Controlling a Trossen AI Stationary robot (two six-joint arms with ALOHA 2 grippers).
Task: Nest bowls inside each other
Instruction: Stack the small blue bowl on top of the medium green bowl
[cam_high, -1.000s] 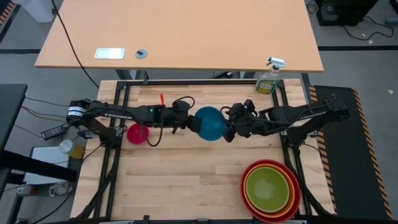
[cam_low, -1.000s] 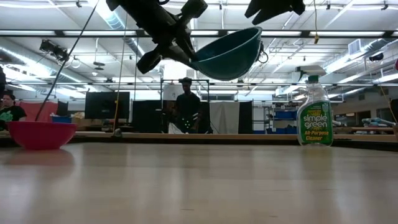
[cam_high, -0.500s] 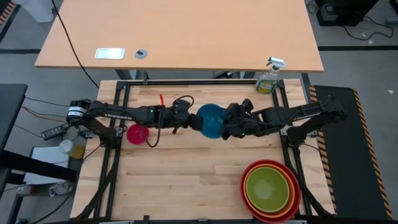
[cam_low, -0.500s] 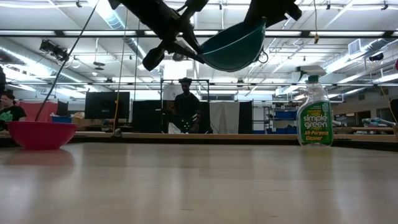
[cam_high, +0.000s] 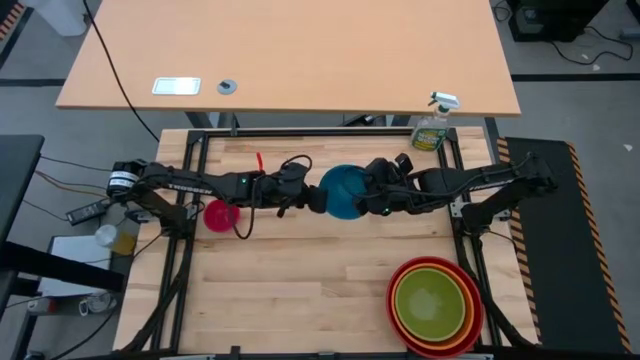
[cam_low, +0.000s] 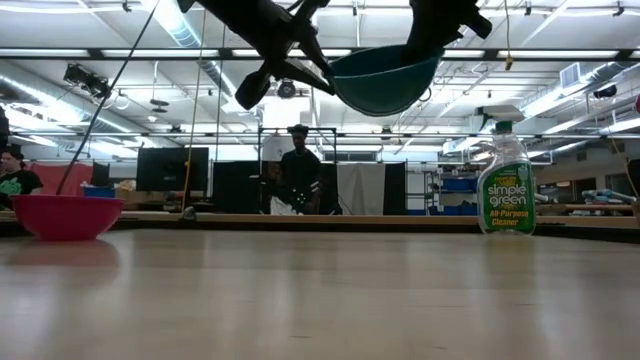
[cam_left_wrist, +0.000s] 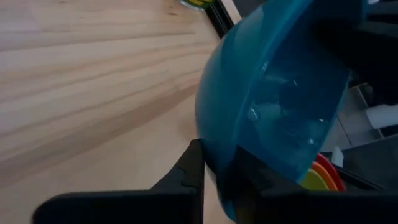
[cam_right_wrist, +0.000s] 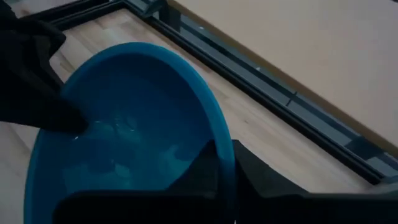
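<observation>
The blue bowl (cam_high: 343, 190) hangs high above the table's middle, mouth up and about level (cam_low: 385, 80), between both arms. My left gripper (cam_high: 318, 198) is shut on its left rim and my right gripper (cam_high: 368, 200) on its right rim. The small pink bowl (cam_high: 221, 214) stands on its base at the left (cam_low: 65, 215). At the near right the green bowl (cam_high: 430, 303) sits inside the orange bowl, which sits inside the red bowl (cam_high: 400, 272). My left gripper pinches the blue bowl's rim (cam_left_wrist: 213, 177) on its left side, one finger on each face of the wall. The fingers (cam_left_wrist: 194, 163) come slanting down from the table's left. The bowl is lifted clear. My right gripper pinches the rim (cam_right_wrist: 222, 142) on the bowl's right side, one finger inside and one outside. The fingers (cam_right_wrist: 245, 163) come slanting down from the table's right. The bowl hangs clear of the table, mouth up.
A green spray bottle (cam_high: 432, 128) stands at the far right corner (cam_low: 505, 175). Dark frame rails (cam_high: 320, 133) run along the table's edges. Bare wood (cam_high: 290, 290) lies between the pink bowl and the stack. A person (cam_low: 298, 170) stands in the room behind.
My right gripper has come down and toward the table's left onto the blue bowl's right rim and taken hold. The bowl, tilted a second ago with its right rim high, now sits about level, mouth up, still held at the left.
</observation>
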